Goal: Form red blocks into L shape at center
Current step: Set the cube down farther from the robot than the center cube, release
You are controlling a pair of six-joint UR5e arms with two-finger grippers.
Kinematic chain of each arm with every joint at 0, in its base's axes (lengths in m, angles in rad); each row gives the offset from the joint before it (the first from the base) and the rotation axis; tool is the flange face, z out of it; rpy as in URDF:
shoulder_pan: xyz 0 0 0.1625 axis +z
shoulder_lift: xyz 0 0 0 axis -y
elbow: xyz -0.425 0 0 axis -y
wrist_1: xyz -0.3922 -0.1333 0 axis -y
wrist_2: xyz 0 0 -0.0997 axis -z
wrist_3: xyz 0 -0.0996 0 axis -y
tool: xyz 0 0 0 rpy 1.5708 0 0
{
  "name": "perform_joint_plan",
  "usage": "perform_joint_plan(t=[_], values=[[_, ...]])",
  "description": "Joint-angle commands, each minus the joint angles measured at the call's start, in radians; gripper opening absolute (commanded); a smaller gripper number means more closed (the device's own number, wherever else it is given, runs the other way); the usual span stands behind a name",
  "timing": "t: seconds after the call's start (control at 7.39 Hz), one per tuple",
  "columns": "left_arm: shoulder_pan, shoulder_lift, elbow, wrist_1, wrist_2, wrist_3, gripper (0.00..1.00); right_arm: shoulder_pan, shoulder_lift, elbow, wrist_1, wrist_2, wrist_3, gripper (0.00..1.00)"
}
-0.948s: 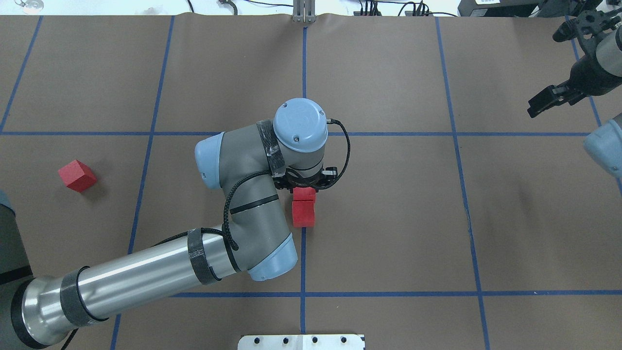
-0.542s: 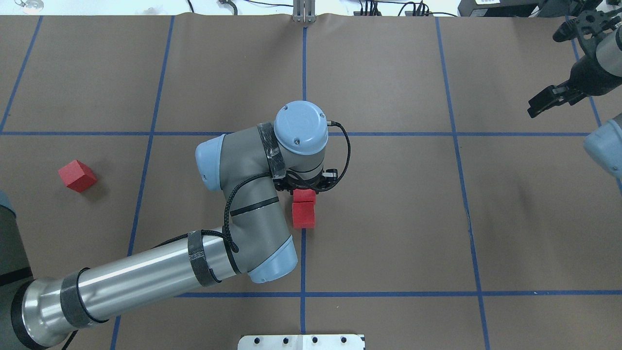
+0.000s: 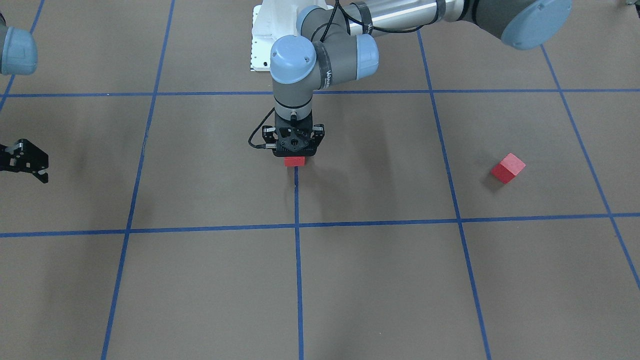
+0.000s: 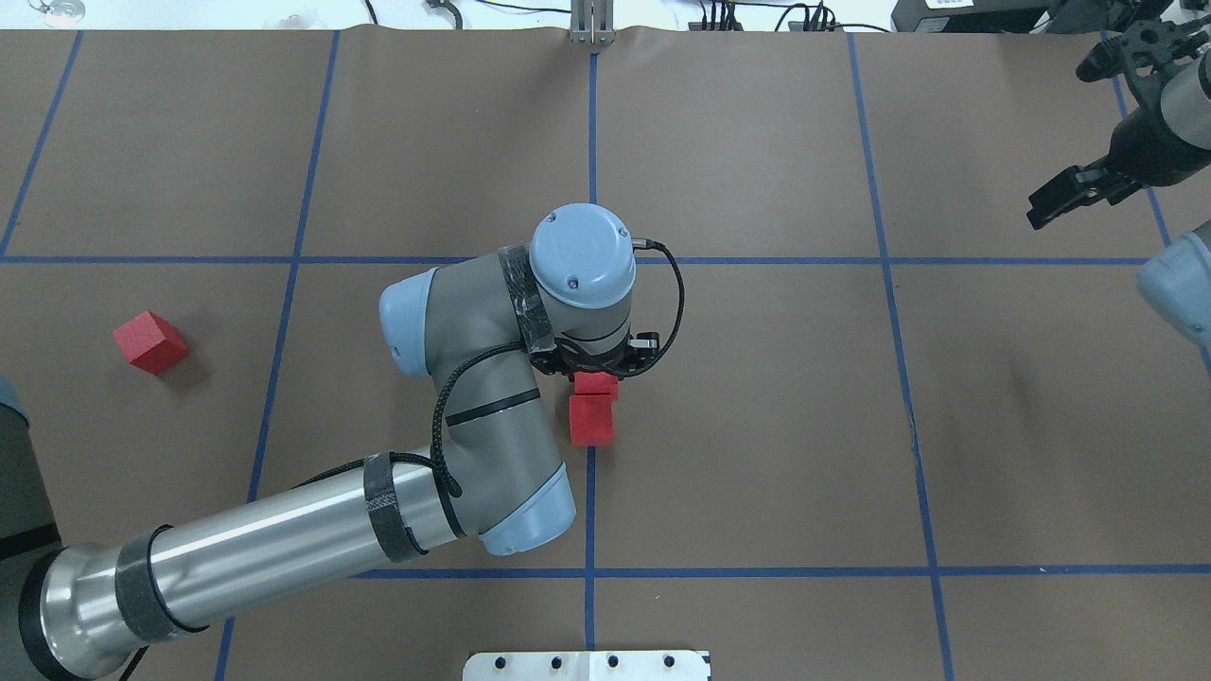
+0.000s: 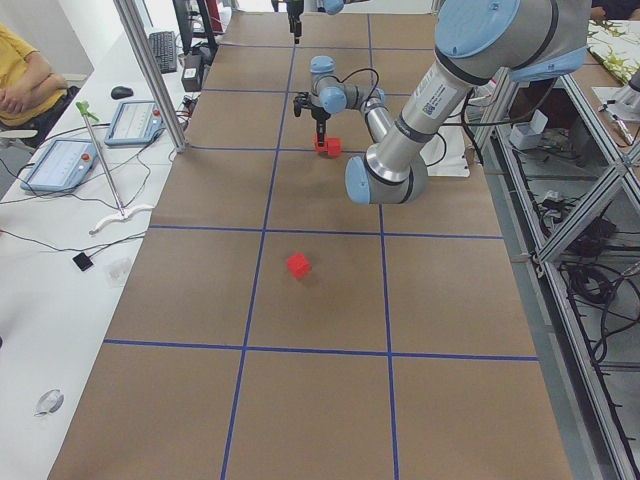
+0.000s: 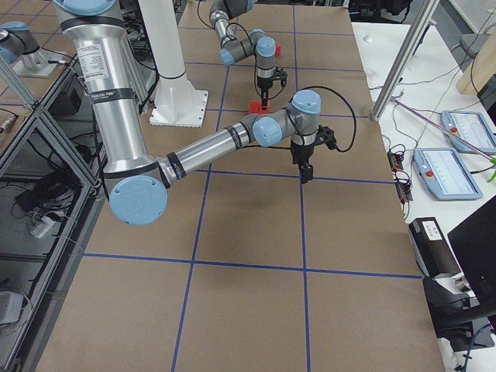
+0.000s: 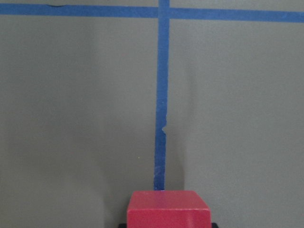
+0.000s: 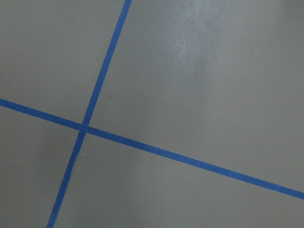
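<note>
The first cube [image 4: 596,383], matte red, sits square between the left fingers [image 6: 263,96], over the centre line [image 4: 589,511]. The second cube [image 4: 591,419] touches its robot-side face, aligned with it. The third cube [image 4: 149,341] lies askew, well apart from the fingers, toward the robot's left.

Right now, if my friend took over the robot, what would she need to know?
Left gripper: down around the far block; grip unclear.
Right gripper: empty, off to the side, jaws unclear.
Near block sits on the centre line, touching the far block.
Third block lies alone on the left side.
Done: two in a row.
To do: fetch the third block, set it beside an end block to make the L.
</note>
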Motion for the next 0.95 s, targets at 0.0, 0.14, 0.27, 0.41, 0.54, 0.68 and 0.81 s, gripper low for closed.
perform_joint_plan(t=[0.0, 0.14, 0.27, 0.41, 0.54, 0.68, 0.81], values=[[0.005, 0.002, 0.000, -0.013, 0.032, -0.015, 0.15, 0.000, 0.000, 0.000, 0.000, 0.000, 0.000, 0.99], [0.007, 0.002, 0.000, -0.013, 0.033, -0.016, 0.15, 0.000, 0.000, 0.000, 0.000, 0.000, 0.000, 0.99], [0.008, 0.002, 0.000, -0.013, 0.033, -0.016, 0.15, 0.000, 0.000, -0.002, 0.000, 0.000, 0.000, 0.99], [0.008, 0.002, 0.000, -0.012, 0.033, -0.016, 0.16, 0.000, 0.000, -0.002, 0.000, 0.000, 0.000, 0.99], [0.008, 0.003, 0.000, -0.012, 0.033, -0.016, 0.17, 0.000, 0.000, -0.002, 0.000, 0.000, 0.000, 0.99], [0.008, 0.011, -0.001, -0.012, 0.033, -0.016, 0.18, 0.000, 0.000, -0.002, 0.000, 0.000, 0.000, 0.99], [0.008, 0.017, -0.001, -0.013, 0.033, -0.016, 0.25, 0.000, 0.000, -0.002, 0.000, 0.000, 0.000, 0.99]])
